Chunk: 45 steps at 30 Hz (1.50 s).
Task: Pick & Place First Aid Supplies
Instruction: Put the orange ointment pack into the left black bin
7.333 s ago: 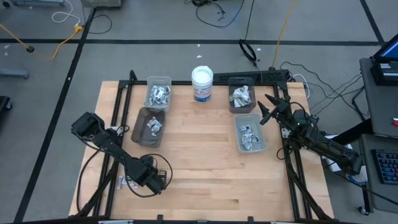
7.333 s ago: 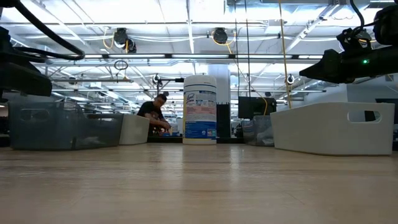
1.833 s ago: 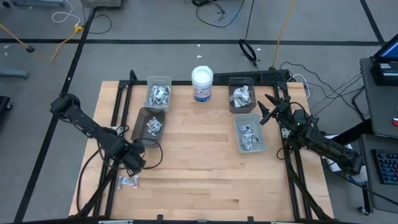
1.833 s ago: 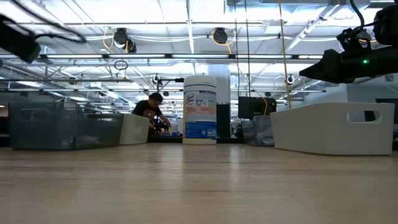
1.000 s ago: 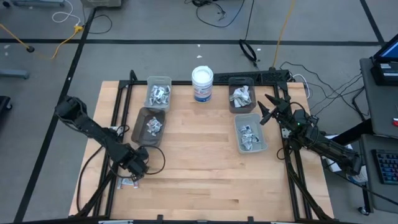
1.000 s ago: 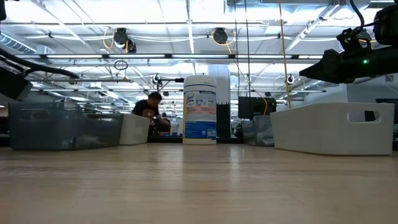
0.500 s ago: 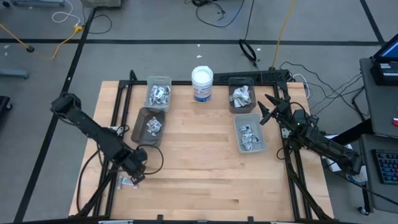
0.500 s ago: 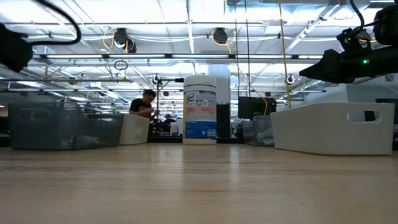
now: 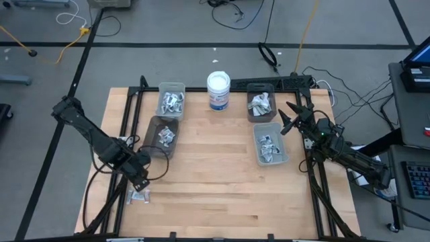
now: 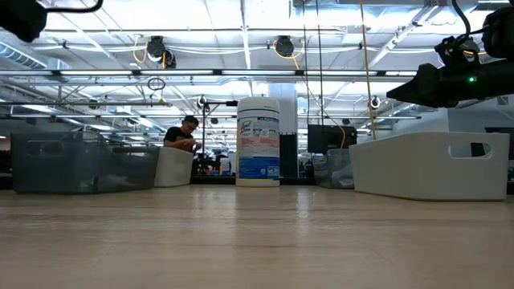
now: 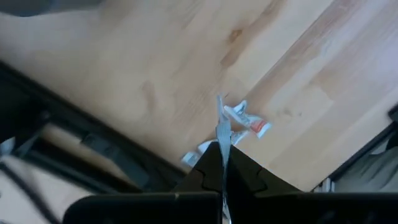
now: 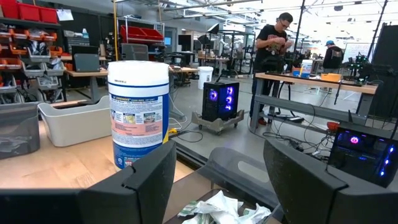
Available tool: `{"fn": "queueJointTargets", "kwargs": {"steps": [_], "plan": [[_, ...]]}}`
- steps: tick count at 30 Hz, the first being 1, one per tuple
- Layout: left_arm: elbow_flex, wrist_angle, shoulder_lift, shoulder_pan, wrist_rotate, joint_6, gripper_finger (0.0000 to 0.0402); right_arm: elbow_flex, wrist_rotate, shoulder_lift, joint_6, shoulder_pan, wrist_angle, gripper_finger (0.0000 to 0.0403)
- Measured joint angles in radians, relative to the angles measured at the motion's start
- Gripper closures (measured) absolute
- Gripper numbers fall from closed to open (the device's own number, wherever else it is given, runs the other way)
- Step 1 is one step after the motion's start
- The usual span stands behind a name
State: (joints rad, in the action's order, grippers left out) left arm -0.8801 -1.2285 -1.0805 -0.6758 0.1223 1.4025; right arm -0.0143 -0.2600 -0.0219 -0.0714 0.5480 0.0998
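The left gripper is seen at the lower left of the high view, over the table edge, and its fingers are pressed together on a thin white packet that sticks up between them. More packets are left lying on the wood just below it, one with a red mark, and other packets are heaped in the four bins in the upper half of the table. The right gripper is held at the right side beside the bins, with its fingers spread wide apart and nothing between them.
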Motion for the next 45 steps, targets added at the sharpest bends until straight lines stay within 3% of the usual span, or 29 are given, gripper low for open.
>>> {"fn": "queueJointTargets", "kwargs": {"steps": [9, 34, 38, 45], "plan": [[-0.086, -0.132, 0.001, 0.053, -0.047, 0.066, 0.0401, 0.000, 0.000, 0.000, 0.000, 0.000, 0.000, 0.0165], [-0.087, -0.082, -0.061, 1.004, -0.046, -0.474, 0.0401, 0.000, 0.000, 0.000, 0.000, 0.000, 0.000, 0.0165], [-0.087, -0.076, -0.071, 1.059, -0.073, -0.512, 0.0401, 0.000, 0.000, 0.000, 0.000, 0.000, 0.000, 0.0165], [-0.067, -0.042, -0.171, 1.057, -0.131, -0.519, 0.0401, 0.000, 0.000, 0.000, 0.000, 0.000, 0.000, 0.0165]]}}
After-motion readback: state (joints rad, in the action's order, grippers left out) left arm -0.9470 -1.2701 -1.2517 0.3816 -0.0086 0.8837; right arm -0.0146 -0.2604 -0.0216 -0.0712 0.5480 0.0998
